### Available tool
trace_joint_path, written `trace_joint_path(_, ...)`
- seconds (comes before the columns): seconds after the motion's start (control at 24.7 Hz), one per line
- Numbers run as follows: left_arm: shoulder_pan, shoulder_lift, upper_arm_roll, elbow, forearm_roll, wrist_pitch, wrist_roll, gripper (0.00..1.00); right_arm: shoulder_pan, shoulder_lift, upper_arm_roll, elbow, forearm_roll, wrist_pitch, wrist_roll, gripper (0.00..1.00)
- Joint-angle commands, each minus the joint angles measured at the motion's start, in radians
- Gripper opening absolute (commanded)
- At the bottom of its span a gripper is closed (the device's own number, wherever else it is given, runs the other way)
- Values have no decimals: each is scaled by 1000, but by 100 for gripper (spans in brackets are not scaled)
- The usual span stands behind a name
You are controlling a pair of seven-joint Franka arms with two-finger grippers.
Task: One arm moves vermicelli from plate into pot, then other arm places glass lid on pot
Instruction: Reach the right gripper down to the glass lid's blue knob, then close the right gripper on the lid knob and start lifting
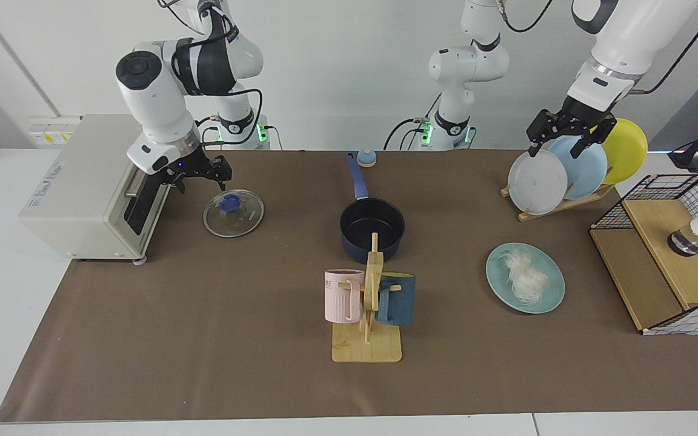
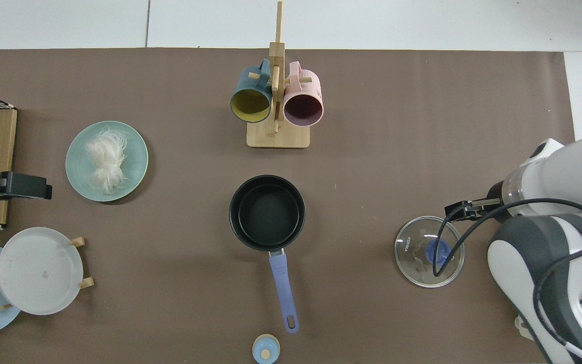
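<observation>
The vermicelli [image 1: 525, 275] [image 2: 104, 159] lies as a white tangle on the teal plate [image 1: 554, 297] [image 2: 137, 174]. At mid-table stands the dark navy pot [image 1: 372, 227] [image 2: 267, 212], empty, its blue handle pointing toward the robots. The glass lid [image 1: 234, 213] [image 2: 430, 251] rests flat on the mat beside the toaster oven. My right gripper [image 1: 201, 180] hangs open high above the lid, nothing between its fingers. My left gripper [image 1: 567, 138] waits open and high over the plate rack, away from the teal plate.
A toaster oven [image 1: 82, 194] stands close to the right arm. In front of the pot is a wooden mug rack [image 1: 368, 303] with a pink and a dark blue mug. A rack [image 1: 558, 203] holds white, sky-blue and yellow plates. A wire basket [image 1: 664, 254] stands beyond the teal plate.
</observation>
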Motion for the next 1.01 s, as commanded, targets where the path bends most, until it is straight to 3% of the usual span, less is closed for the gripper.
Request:
trace_joint_path(0.0, -10, 4, 6, 16, 21, -11, 2, 100, 3, -61, -1, -135, 16, 107, 44, 100)
trace_joint_path(0.57, -10, 4, 6, 16, 21, -11, 4, 100, 69, -54, -1, -336, 16, 334, 153, 100)
trace_joint_path(0.97, -10, 4, 6, 16, 21, -11, 2, 100, 56, -47, -1, -422, 16, 407, 150, 100)
